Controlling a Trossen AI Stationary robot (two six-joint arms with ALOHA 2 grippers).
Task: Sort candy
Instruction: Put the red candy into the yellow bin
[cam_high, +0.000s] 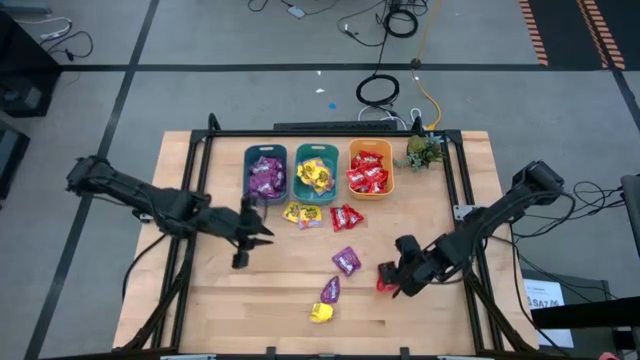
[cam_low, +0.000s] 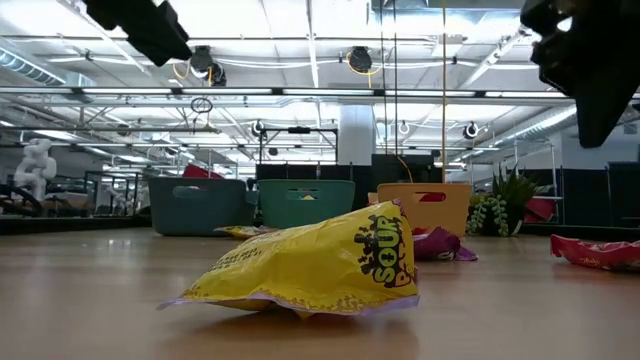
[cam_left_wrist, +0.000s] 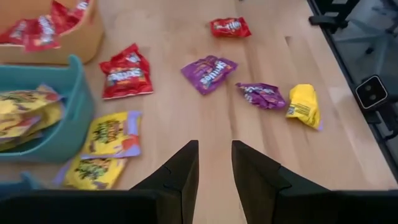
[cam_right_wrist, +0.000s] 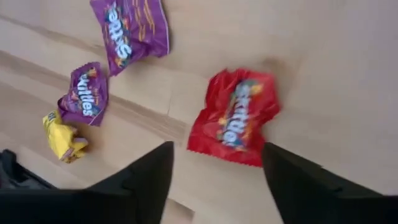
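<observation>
The right gripper (cam_right_wrist: 214, 171) hangs with fingers spread wide just over a red candy packet (cam_right_wrist: 234, 116), not touching it. Beyond lie two purple packets (cam_right_wrist: 129, 26) and a yellow one (cam_right_wrist: 64, 138). The high view shows the left gripper (cam_high: 245, 232), slightly parted, near the bins (cam_high: 316, 172); bare table (cam_high: 200, 290) lies around it.
</observation>
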